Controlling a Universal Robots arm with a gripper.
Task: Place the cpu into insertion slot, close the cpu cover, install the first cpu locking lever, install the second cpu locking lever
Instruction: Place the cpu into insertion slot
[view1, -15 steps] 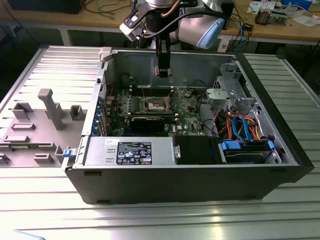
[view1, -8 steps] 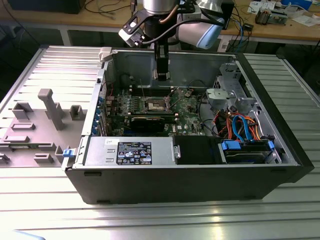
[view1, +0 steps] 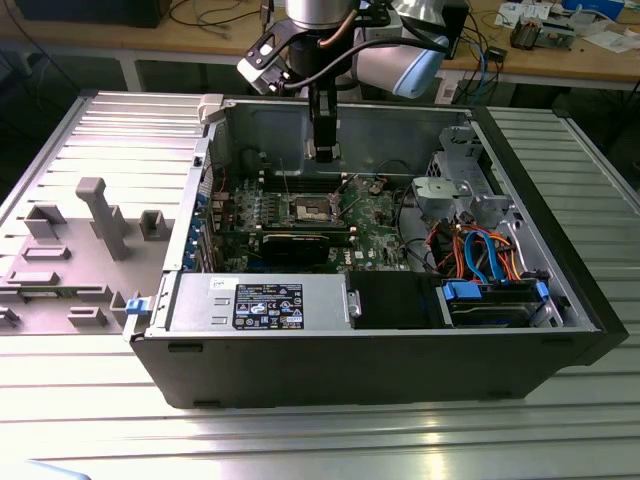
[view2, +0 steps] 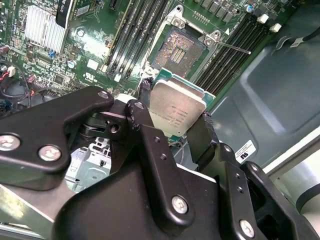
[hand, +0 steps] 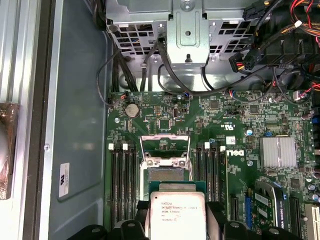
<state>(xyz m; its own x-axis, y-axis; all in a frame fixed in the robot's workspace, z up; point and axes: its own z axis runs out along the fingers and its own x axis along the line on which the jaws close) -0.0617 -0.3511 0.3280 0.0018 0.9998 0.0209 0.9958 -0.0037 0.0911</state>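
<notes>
My gripper (view2: 172, 120) is shut on the cpu (view2: 177, 112), a silver-topped square chip on a green base, clamped by its edges between two black fingers (view2: 142, 117). In the first wrist view the cpu (hand: 177, 212) hangs above the green board just short of the insertion slot (hand: 169, 174), whose contact field lies bare. The cpu cover (hand: 166, 161) stands swung up and open behind the slot. A thin metal locking lever (view2: 235, 47) sticks out beside the insertion slot (view2: 181, 50). In the exterior view the gripper (view1: 322, 150) reaches down into the open computer case above the insertion slot (view1: 312, 208).
Black memory slots (hand: 122, 175) flank the socket on both sides. A finned heatsink (hand: 277, 151), a metal drive cage (view1: 460, 190), coloured cables (view1: 480, 250) and a power supply (view1: 260, 300) crowd the case. Grey fixtures (view1: 100, 215) stand on the table at the exterior view's left.
</notes>
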